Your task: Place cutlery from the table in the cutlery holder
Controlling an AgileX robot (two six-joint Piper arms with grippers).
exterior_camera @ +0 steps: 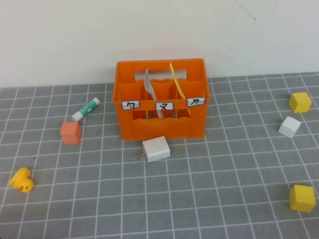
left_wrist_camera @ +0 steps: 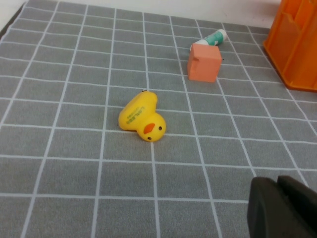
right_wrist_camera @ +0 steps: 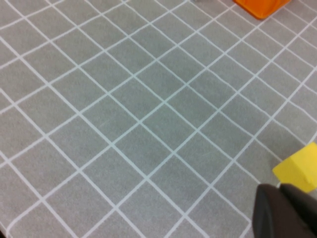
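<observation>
Both pieces of cutlery are home: the grey fork (exterior_camera: 148, 85) stands in the crate (exterior_camera: 162, 127), leaning in a middle slot, and the yellow knife (exterior_camera: 175, 78) tilts in the slot beside it, held up by the dividers. Nothing of the set is left on the surface (exterior_camera: 209, 199), so the job looks done.

The left gripper (left_wrist_camera: 282, 208) hangs low, parked well short of the crate; a dark edge of it is all that shows, but its fingers are shut. Ahead of it lie the duck (left_wrist_camera: 142, 118), then the pink cube (left_wrist_camera: 204, 62) and glue stick (left_wrist_camera: 209, 38). The right gripper (right_wrist_camera: 287, 210) is likewise a dark sliver beside a yellow block (right_wrist_camera: 298, 169).

The high view alone shows the filled slots, and neither arm; the wrist views catch only an orange corner.
</observation>
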